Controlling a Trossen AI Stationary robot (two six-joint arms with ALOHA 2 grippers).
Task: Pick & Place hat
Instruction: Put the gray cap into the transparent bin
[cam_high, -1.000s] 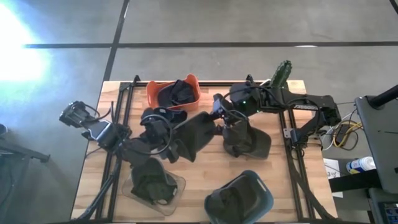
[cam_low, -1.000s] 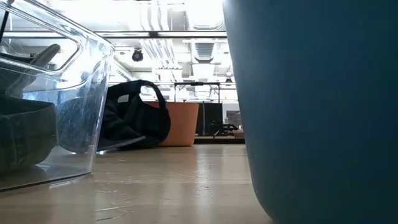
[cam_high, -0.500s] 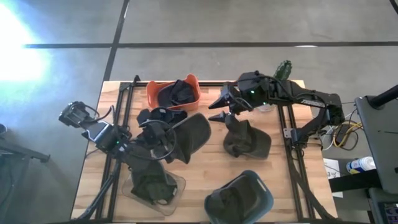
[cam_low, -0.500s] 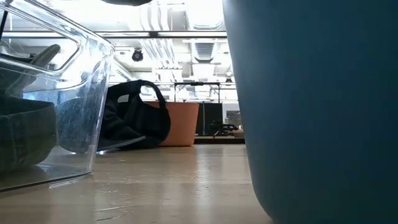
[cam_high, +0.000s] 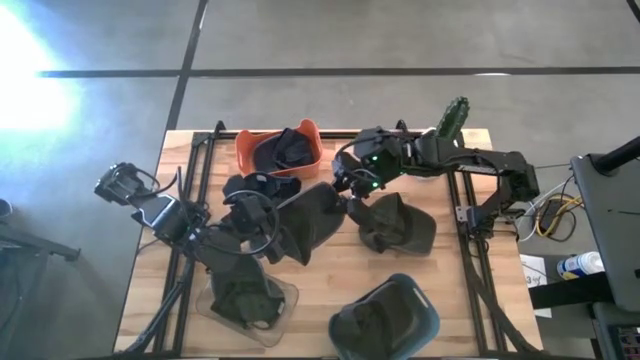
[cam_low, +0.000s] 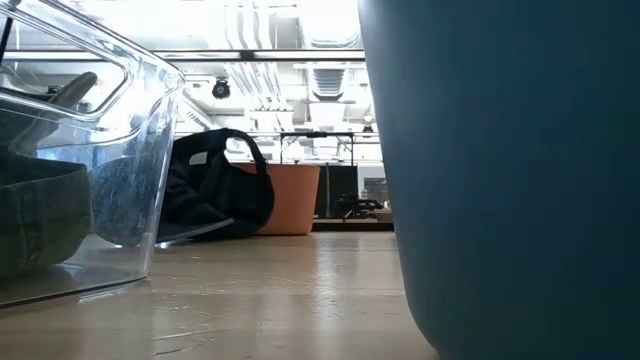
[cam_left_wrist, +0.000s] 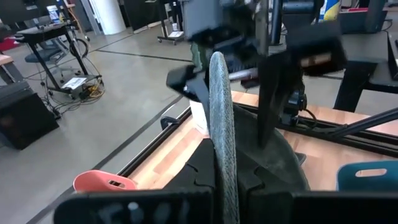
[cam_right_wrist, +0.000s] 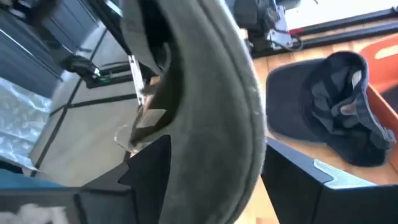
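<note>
Both tools (cam_high: 262, 222) (cam_high: 350, 190) now at hat (cam_high: 312, 218)

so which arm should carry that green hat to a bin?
Left, probably. The left gripper is clamped on the green hat brim, seen edge-on in its wrist view; the right gripper is open around the other edge.

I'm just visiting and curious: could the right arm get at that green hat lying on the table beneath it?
Probably yes. The right gripper sits well above the loose green hat, with nothing between them. But its fingers straddle the brim of the hat that the left gripper holds up, so it must back off first.
</note>
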